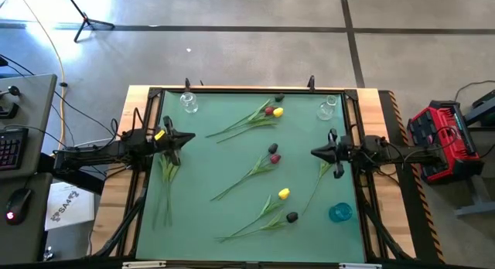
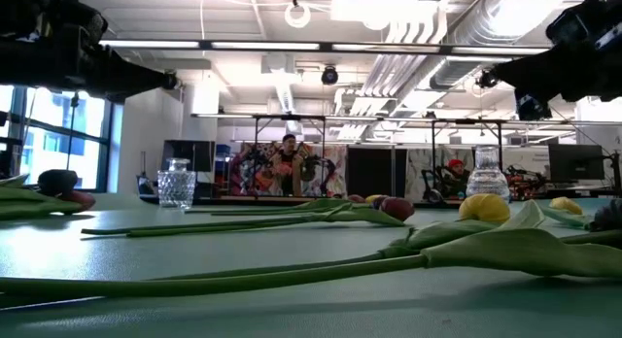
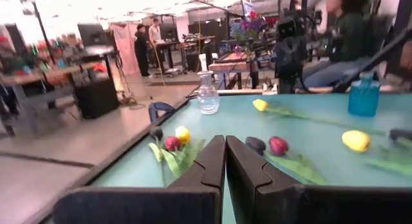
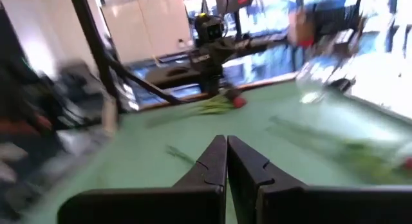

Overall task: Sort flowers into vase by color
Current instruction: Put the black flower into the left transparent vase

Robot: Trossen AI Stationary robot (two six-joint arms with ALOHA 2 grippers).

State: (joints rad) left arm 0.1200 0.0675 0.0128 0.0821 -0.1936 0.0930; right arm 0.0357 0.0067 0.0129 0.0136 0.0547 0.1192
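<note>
Several long-stemmed flowers lie flat on the green mat [image 1: 224, 223]. A red and yellow bunch [image 1: 271, 112] lies at the far middle, a black and red pair [image 1: 274, 152] in the centre, and a yellow [image 1: 284, 194] and a black one [image 1: 291, 217] nearer. More flowers [image 1: 165, 172] lie below my left arm. A clear vase [image 1: 189, 103] stands far left, another [image 1: 327, 108] far right, a blue one [image 1: 339, 213] near right. My left gripper [image 1: 189, 137] hovers shut at the mat's left side. My right gripper [image 1: 315, 152] hovers shut at its right side. Both point level toward the centre.
A raised dark frame [image 1: 247, 90] runs around the mat. A red case [image 1: 441, 137] sits right of the table, and a desk with a keyboard [image 1: 9, 145] left of it. People [image 3: 147, 40] stand in the room beyond.
</note>
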